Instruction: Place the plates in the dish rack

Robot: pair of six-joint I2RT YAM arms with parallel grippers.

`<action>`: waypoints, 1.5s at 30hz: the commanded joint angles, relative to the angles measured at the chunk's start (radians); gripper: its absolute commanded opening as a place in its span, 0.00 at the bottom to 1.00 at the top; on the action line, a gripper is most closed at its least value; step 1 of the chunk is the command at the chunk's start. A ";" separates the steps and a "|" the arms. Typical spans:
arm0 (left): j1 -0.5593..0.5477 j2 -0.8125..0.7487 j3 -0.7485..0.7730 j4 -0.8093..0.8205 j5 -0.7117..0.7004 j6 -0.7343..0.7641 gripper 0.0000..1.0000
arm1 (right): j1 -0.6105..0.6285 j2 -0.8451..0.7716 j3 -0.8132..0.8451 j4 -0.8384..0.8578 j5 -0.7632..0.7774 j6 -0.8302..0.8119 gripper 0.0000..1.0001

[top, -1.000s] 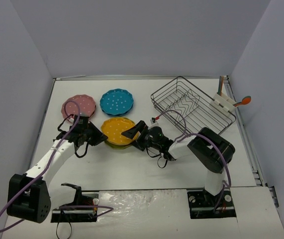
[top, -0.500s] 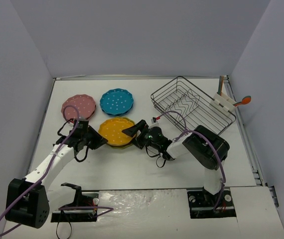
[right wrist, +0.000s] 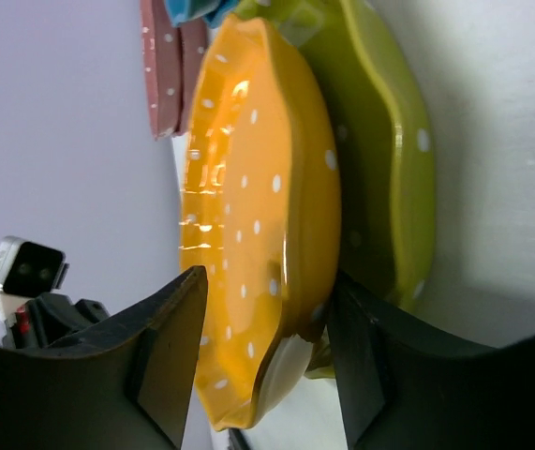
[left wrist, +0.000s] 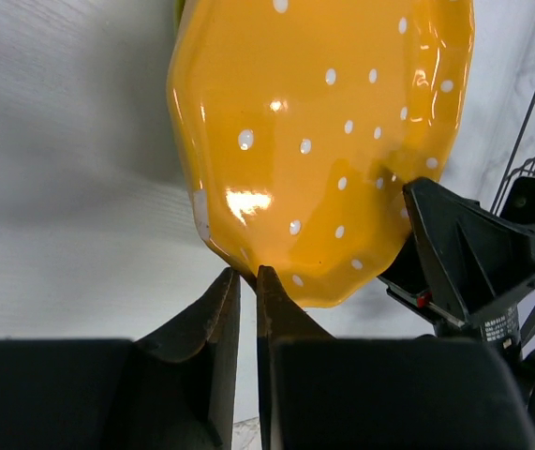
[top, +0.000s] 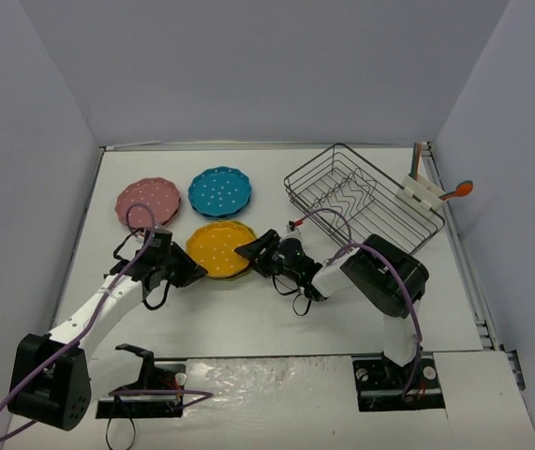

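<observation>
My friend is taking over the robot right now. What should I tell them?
Left gripper: shut, tips against the rim of the round orange dotted plate.
Right gripper: fingers either side of that plate's opposite rim; unclear whether it is clamped.
The orange plate sits on a yellow-green dotted plate; the pink dotted plate and blue dotted plate lie farther back.
Done: nothing; the dark wire dish rack holds no plates.
Left: every plate.

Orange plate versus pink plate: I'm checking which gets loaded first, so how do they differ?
The orange plate lies stacked on a yellow-green plate; the pink plate lies farther back on the left. The right gripper straddles the orange plate's rim and the shut left gripper sits at its opposite edge; nothing touches the pink plate. Both are scallop-edged with white dots, and neither is in the dish rack.
</observation>
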 commanded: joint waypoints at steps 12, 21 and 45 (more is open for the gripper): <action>-0.071 -0.001 0.021 0.072 0.125 0.086 0.00 | 0.007 -0.054 0.045 0.080 0.002 -0.064 0.01; -0.070 -0.092 0.112 -0.089 -0.011 0.168 0.64 | -0.005 -0.229 0.103 -0.074 -0.011 -0.247 0.00; -0.028 -0.103 0.463 -0.327 -0.401 0.679 0.97 | -0.580 -0.614 0.653 -0.852 -0.273 -1.266 0.00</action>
